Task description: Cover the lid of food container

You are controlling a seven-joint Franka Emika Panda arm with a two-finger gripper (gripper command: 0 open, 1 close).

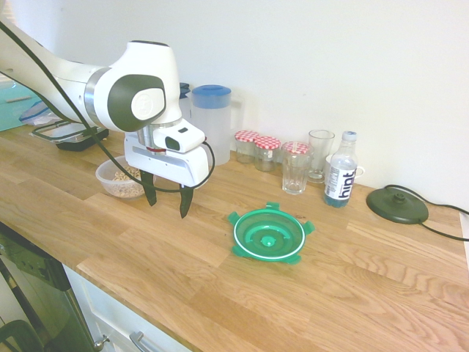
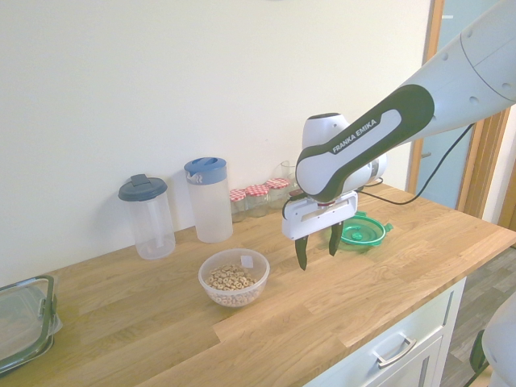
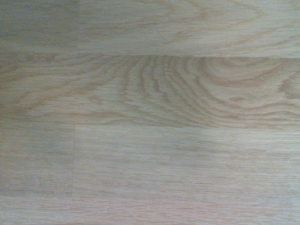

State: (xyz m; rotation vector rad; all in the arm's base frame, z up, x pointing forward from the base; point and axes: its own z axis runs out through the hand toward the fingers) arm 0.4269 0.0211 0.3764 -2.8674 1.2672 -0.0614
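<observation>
The round translucent green lid (image 1: 268,234) (image 2: 359,230) lies flat on the wooden counter (image 1: 344,293), its clip tabs spread around it. The food container (image 1: 120,178) (image 2: 235,277), a small clear bowl holding beige cereal rings, stands uncovered on the counter. Between the two, a little above the wood, my gripper (image 1: 168,203) (image 2: 318,247) hangs open with nothing between its dark fingers. In the wrist view only bare wood grain (image 3: 150,112) shows.
Along the wall stand two clear jugs with blue tops (image 2: 209,199) (image 2: 147,216), red-checked jars (image 1: 267,152), two glasses (image 1: 295,167), a water bottle (image 1: 340,173) and a black disc with a cord (image 1: 396,204). A black-rimmed clear box (image 2: 22,321) sits at the counter's far end.
</observation>
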